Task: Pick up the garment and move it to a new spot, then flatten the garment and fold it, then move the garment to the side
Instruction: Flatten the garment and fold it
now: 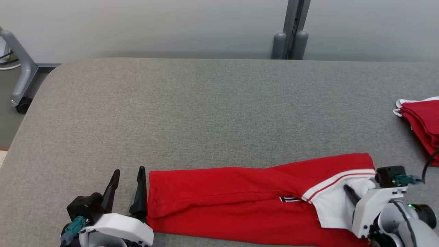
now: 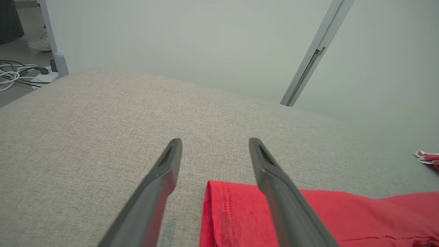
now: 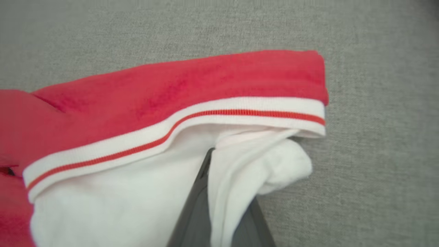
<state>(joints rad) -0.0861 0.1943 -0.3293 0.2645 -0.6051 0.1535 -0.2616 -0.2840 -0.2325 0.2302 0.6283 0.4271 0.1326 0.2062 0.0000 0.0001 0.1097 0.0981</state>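
Near edge of the garment (image 1: 240,199) is being cut off by the bottom of the head view. Its right end is being partly covered by the right wrist housing (image 1: 374,206). One finger of the right gripper (image 1: 348,189) is being shown against white fabric; the other is being hidden under a white fold. Jaws are being held together, clamped on that white fabric just below the white ribbed band (image 3: 178,127) with the thin red stripe. A small black-and-white mark (image 1: 289,199) is being half covered by the band; unreadable.

Garment is being supported as a long red strip on the grey padded surface (image 1: 205,113), close to the robot's edge. Long axis is being laid left to right across the head view, rising slightly toward the right. Hemmed end is being pointed to the robot's left, banded white end to its right.

Left gripper (image 1: 129,168) is being held at the hemmed end, jaws wide apart. In the left wrist view the hem corner is being shown between its fingers; contact can't be told.

A second red garment (image 1: 423,123) with white trim is being cropped by the right edge, well apart from the strip.
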